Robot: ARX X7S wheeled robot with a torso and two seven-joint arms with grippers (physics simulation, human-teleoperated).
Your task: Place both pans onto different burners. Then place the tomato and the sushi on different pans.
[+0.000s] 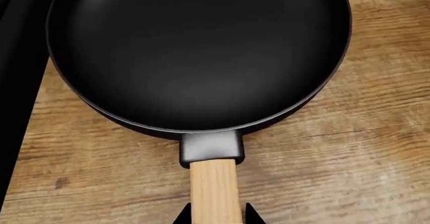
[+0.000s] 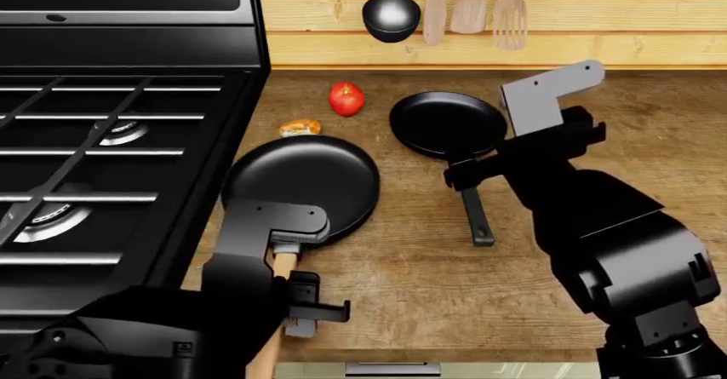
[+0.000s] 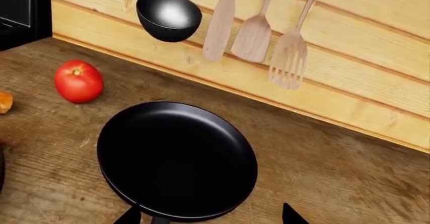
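**Both arms line up on the pan handles; nothing is on the stove yet**

The black gas stove point(image 2: 114, 140) fills the far left of the head view, its round silver burner rings point(image 2: 119, 132) bare under the grates. Neither pan has reached a burner.

The left gripper point(image 1: 216, 215) sits astride the light wooden handle point(image 1: 215, 191) of the larger round black frying pan point(image 2: 301, 183). In the left wrist view its two dark fingertips show on either side of the wood, close against it, but whether they already pinch the handle cannot be told. The pan lies straight ahead of this gripper on the brown wooden countertop point(image 2: 409, 285), just beside the stove's edge, probably the reason it is approached by the handle for a short carry sideways.

Beyond that pan, away from the left gripper, lie the tiny orange-topped sushi piece point(image 2: 300, 128) and the small glossy red tomato point(image 2: 346, 99), both on the counter and apart from either pan.

The right gripper point(image 3: 211, 216) hovers over the root of the long thin black handle point(image 2: 475, 213) of the smaller round black frying pan point(image 3: 176, 161). Its fingertips stand wide apart and hold nothing, seemingly aligned to descend onto the handle. Ahead of it, a black ladle point(image 3: 169, 15) and pale wooden utensils point(image 3: 254, 32) hang on the plank wall.
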